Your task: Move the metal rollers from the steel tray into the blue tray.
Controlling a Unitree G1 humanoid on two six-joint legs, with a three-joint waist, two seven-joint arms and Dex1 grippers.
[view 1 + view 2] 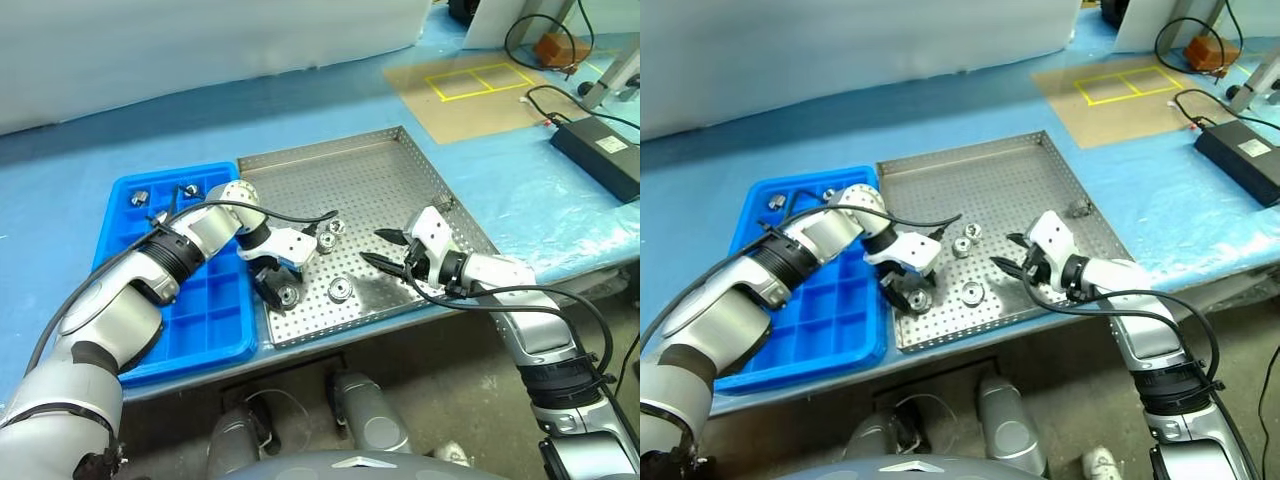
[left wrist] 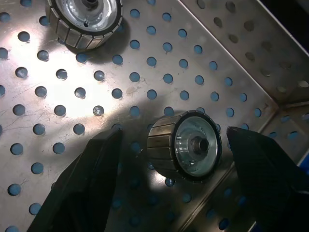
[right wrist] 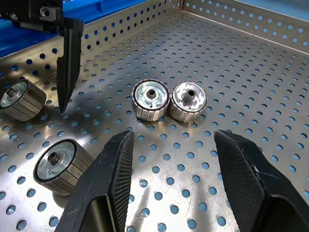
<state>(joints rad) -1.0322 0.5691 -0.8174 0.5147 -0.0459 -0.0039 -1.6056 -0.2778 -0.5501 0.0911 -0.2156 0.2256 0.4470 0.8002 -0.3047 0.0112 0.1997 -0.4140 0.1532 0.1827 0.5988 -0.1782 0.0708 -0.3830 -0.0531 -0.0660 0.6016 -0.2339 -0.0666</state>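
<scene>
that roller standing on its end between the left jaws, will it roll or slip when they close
Probably yes on both. The roller stands on its flat end on the perforated steel tray, so a nudge would more likely slide it than roll it. It looks like solid, stiff metal, likely heavy for its size. Its ribbed rim may help the open jaws of the left gripper, but the shiny faces look slippery.

rollers (image 3: 169,100): five shiny ribbed rings on steel tray (image 1: 390,180), two touching, one near the front rim | blue tray (image 1: 215,310): gridded, couple rollers in back cells
</scene>
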